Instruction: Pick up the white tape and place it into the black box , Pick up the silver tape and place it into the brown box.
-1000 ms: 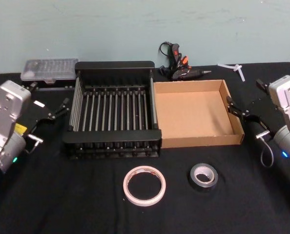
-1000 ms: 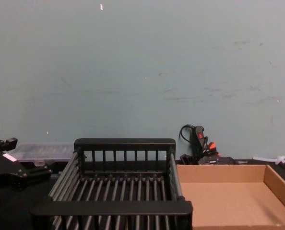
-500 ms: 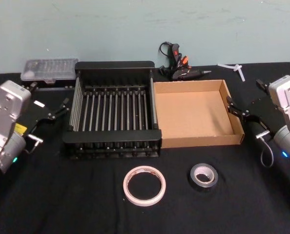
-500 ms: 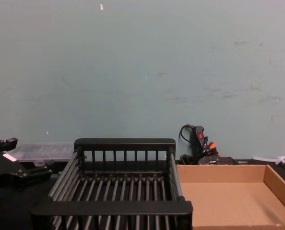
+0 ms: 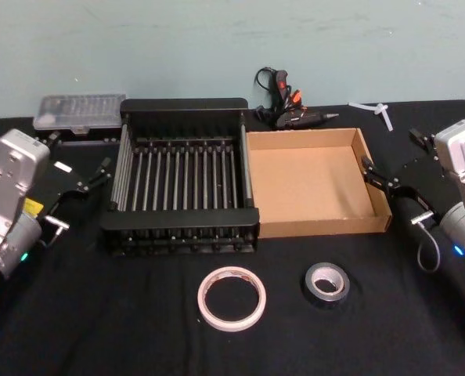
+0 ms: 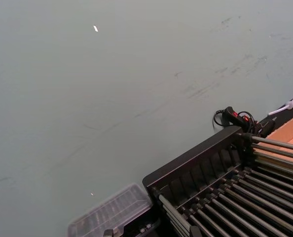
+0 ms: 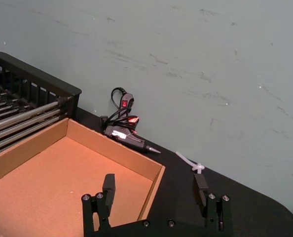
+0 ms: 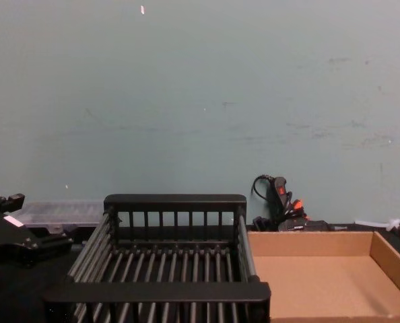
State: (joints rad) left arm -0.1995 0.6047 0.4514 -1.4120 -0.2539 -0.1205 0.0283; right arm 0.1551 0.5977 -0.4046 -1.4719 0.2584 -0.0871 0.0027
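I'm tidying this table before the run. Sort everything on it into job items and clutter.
Job items: wide white tape roll; black slatted plastic crate; dark grey metallic tape roll; shallow brown cardboard box.

Clutter: black glue gun with orange trigger; clear plastic parts case; white plastic piece.

There are two rolls of tape: one white tape and one silver tape. There are two boxes: one black box and one brown box. One glue gun, one clear plastic case and two grippers are present.
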